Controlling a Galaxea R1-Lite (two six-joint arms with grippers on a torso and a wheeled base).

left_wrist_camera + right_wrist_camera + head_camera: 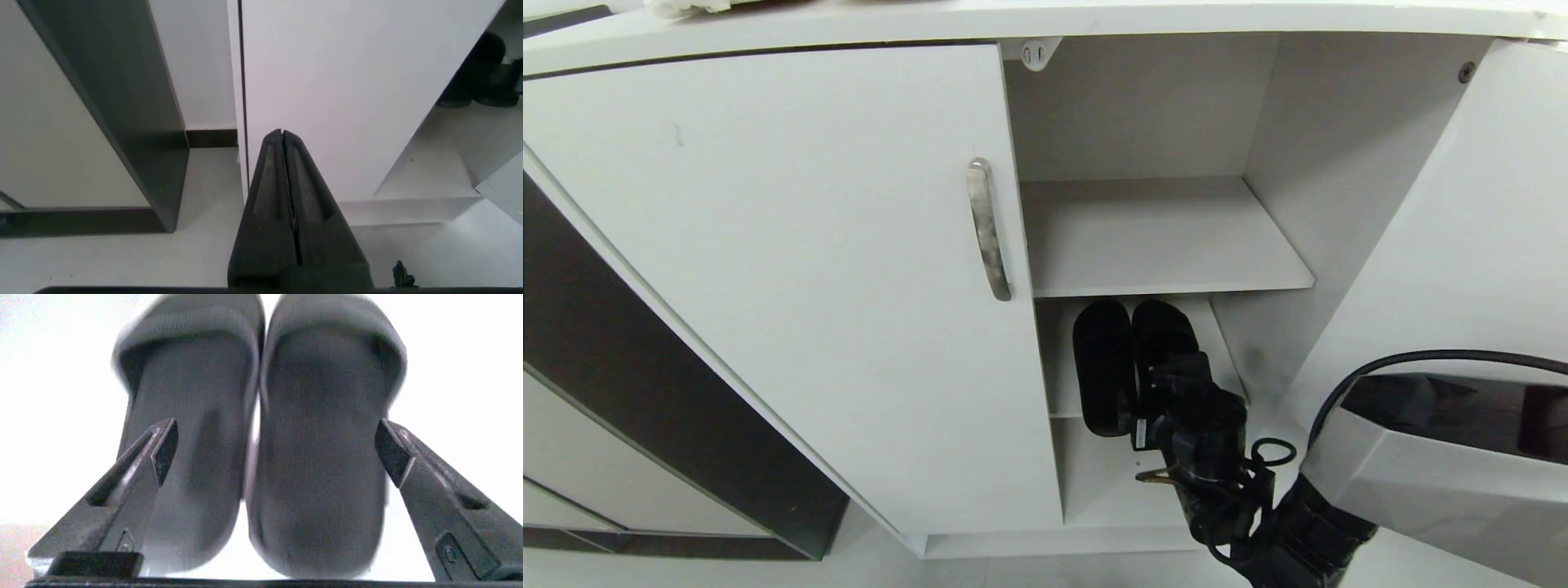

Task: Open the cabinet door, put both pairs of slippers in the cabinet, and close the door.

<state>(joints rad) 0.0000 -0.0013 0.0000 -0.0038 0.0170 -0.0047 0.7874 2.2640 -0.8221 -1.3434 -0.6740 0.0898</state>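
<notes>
A pair of black slippers [1104, 363] lies side by side in the lower compartment of the white cabinet [1143, 106], under the middle shelf [1160, 237]. My right gripper [1172, 371] is at the heel end of the right-hand slipper. In the right wrist view the right gripper [278, 445] is open, with its fingers spread wide on either side of the slippers [319, 457] and not pressing on them. My left gripper [282, 135] is shut on nothing, low in front of the closed left door [359, 73].
The cabinet's right door [1462, 245] stands swung open on the right. The left door [768, 269] is closed and has a metal handle [988, 229]. A dark panel [621, 392] stands left of the cabinet. Light floor [866, 567] lies below.
</notes>
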